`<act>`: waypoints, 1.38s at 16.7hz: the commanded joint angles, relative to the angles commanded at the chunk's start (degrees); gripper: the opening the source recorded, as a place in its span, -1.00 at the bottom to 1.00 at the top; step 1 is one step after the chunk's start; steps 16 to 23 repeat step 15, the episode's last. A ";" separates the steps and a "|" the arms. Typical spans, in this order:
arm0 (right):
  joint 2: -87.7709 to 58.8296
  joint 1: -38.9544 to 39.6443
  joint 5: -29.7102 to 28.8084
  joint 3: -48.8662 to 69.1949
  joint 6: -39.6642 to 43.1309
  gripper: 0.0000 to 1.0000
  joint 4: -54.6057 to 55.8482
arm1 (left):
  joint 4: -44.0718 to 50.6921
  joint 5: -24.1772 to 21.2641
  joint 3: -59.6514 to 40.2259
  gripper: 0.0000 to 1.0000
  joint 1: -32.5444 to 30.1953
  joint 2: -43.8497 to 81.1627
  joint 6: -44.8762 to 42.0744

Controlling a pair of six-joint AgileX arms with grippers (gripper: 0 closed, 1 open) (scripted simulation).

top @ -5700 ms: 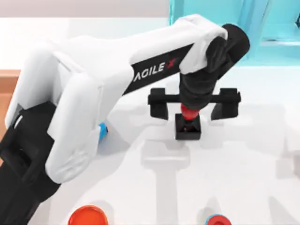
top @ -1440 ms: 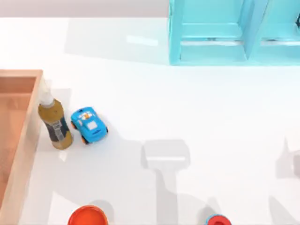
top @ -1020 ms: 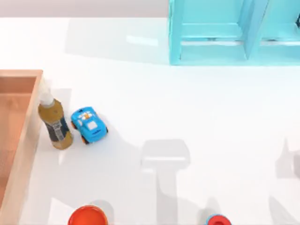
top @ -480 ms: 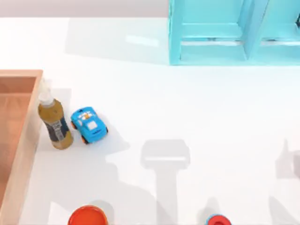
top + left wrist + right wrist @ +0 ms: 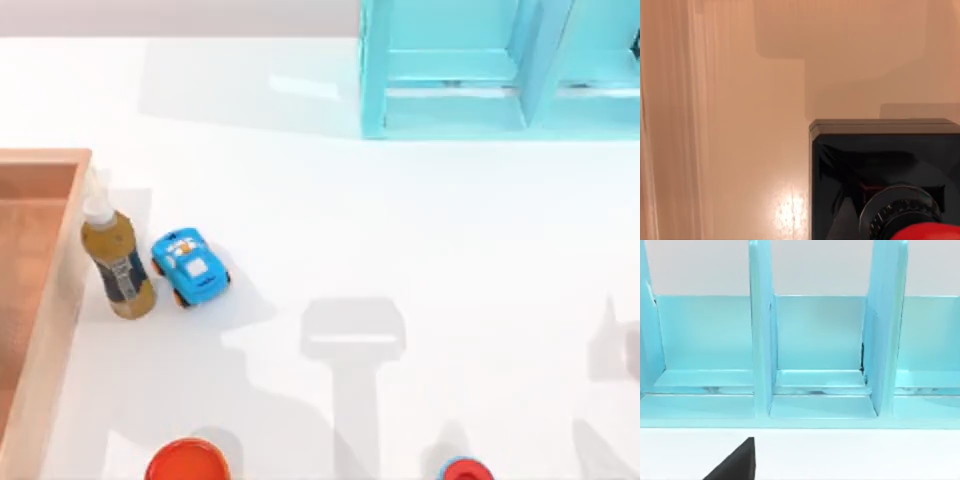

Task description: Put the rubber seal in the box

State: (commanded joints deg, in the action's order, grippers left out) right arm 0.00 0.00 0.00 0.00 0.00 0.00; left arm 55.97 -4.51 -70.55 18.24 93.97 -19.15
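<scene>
rubber seal (image 5: 880,170) seen close from the left wrist: black square base over light brown wood, red knob at frame edge; contact with the wood not resolvable, left finger state cannot tell. on the table (image 5: 400,220): box (image 5: 50,300) at left edge, bottle (image 5: 115,260) just beside its wall, blue toy car (image 5: 191,267) next to bottle. right wrist facing the blue shelf (image 5: 815,355); right finger state cannot tell.

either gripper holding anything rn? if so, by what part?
Cannot be told. The left wrist view shows the rubber seal close up over the box floor, red knob nearest the camera, but no fingers, so a hold cannot be confirmed.
</scene>
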 joint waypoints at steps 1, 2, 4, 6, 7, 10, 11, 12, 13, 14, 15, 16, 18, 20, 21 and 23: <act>0.00 0.00 0.00 0.00 0.00 1.00 0.00 | 0.00 0.00 0.00 -0.25 0.00 0.00 0.00; 0.00 0.00 0.00 0.00 0.00 1.00 0.00 | 0.00 0.00 0.00 -0.10 0.00 0.00 0.00; 0.00 0.00 0.00 0.00 0.00 1.00 0.00 | 0.00 0.00 0.00 0.21 0.00 0.00 0.00; 0.00 0.00 0.00 0.00 0.00 1.00 0.00 | 0.00 0.00 0.00 0.51 0.00 0.00 0.00; 0.00 0.00 0.00 0.00 0.00 1.00 0.00 | 0.00 0.00 0.00 0.66 0.00 0.00 0.00; 0.00 0.00 0.00 0.00 0.00 1.00 0.00 | 0.00 0.00 0.00 1.00 0.00 0.00 0.00; 0.00 0.00 0.00 0.00 0.00 1.00 0.00 | 0.00 0.00 0.00 1.00 0.00 0.00 0.00; 0.00 0.00 0.00 0.00 0.00 1.00 0.00 | 0.00 0.00 0.00 1.00 0.00 0.00 0.00; 0.00 0.00 0.00 0.00 0.00 1.00 0.00 | 0.00 0.00 0.00 1.00 0.00 0.00 0.00; 0.00 0.00 0.00 0.00 0.00 1.00 0.00 | 0.00 0.00 0.00 1.00 0.00 0.00 0.00; 0.00 0.00 0.00 0.00 0.00 1.00 0.00 | 0.00 0.00 0.00 1.00 0.00 0.00 0.00; 0.00 0.00 0.00 0.00 0.00 1.00 0.00 | 0.00 0.00 0.00 1.00 0.00 0.00 0.00; 0.00 0.00 0.00 0.00 0.00 1.00 0.00 | 0.00 0.00 0.00 1.00 0.00 0.00 0.00; 0.00 0.00 0.00 0.00 0.00 1.00 0.00 | 0.00 0.00 0.00 1.00 0.00 0.00 0.00; 0.00 0.00 0.00 0.00 0.00 1.00 0.00 | 0.00 0.00 0.00 1.00 0.00 0.00 0.00; 0.00 0.00 0.00 0.00 0.00 1.00 0.00 | 0.00 0.00 0.00 1.00 0.00 0.00 0.00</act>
